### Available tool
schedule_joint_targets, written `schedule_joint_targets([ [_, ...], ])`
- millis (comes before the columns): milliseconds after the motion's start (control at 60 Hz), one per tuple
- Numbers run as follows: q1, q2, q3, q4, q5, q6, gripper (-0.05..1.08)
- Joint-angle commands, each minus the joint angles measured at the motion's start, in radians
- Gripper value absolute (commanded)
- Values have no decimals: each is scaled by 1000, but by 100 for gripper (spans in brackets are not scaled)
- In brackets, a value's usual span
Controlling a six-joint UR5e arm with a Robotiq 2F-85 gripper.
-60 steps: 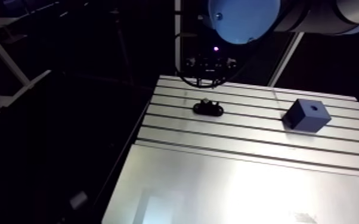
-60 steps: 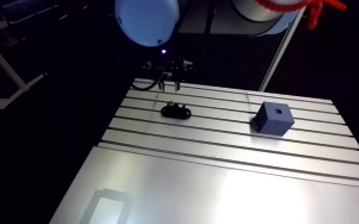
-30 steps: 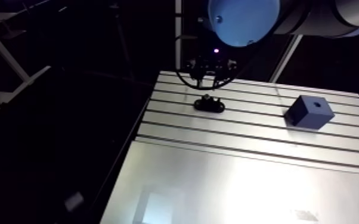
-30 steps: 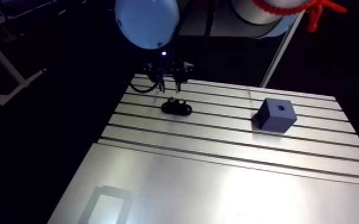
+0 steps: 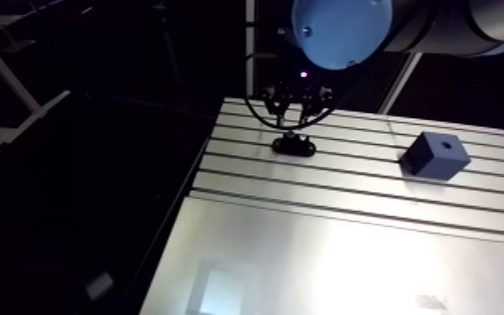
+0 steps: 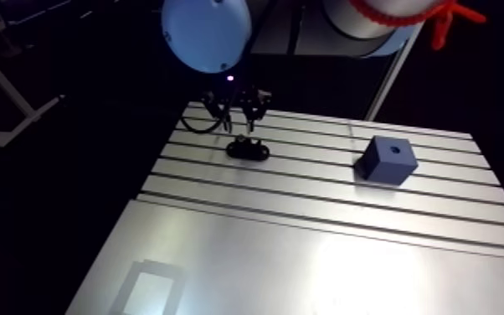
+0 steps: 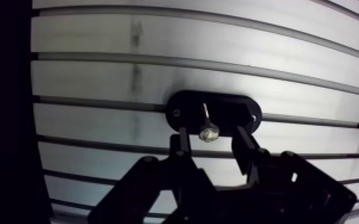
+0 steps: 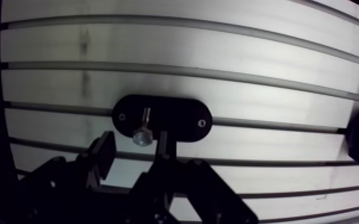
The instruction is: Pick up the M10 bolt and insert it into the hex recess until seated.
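Silvery M10 bolt (image 7: 208, 132) sits on the black oval holder (image 7: 235, 110), upper middle of the arm view. Its head is just below the tips of your gripper's (image 7: 211, 137) spread, empty fingers, and its shank points ahead of them.

The slotted aluminium table (image 5: 347, 180) has dark grooves across its far half, and its near half is a smooth, bright sheet. A black oval holder (image 7: 229, 110) with a small hole near each end lies flat over one groove by the far edge. A dark blue block (image 5: 436, 156) with a hole in its top face sits well apart from the holder.
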Motion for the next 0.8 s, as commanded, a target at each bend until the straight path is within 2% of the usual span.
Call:
schedule_joint_targets([
  [17, 1, 1, 4, 0, 0, 0, 51],
  [800, 1, 14, 24, -41, -3, 35, 51],
])
